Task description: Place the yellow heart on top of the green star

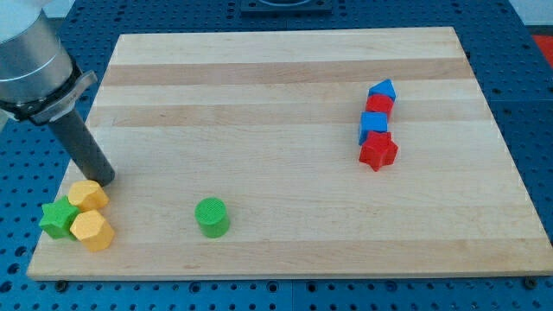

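The yellow heart [88,194] lies near the board's lower left corner. The green star [58,218] sits just below and left of it, touching it, at the board's left edge. A yellow hexagon [92,231] lies right below the heart, against the star's right side. My tip [103,180] rests on the board just above and right of the yellow heart, very close to or touching it. The dark rod rises up and left to the arm's grey body.
A green cylinder [212,216] stands lower middle. At the right, a column holds a blue triangle [382,90], a red block [378,105], a blue cube [373,125] and a red star [378,151]. The wooden board [285,95] lies on a blue perforated table.
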Controlling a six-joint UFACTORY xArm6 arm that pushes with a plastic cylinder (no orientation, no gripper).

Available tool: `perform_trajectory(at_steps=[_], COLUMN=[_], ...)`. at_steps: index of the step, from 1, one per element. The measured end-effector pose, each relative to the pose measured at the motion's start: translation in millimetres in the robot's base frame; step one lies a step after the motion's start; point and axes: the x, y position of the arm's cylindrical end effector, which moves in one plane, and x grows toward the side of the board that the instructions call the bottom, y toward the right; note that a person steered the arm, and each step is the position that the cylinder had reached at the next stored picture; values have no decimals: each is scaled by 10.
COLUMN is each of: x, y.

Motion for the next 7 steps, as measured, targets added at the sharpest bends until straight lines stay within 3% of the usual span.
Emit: perform_trajectory(at_steps=[2, 4, 7], x=[15, 462, 315], y=[625, 614, 383])
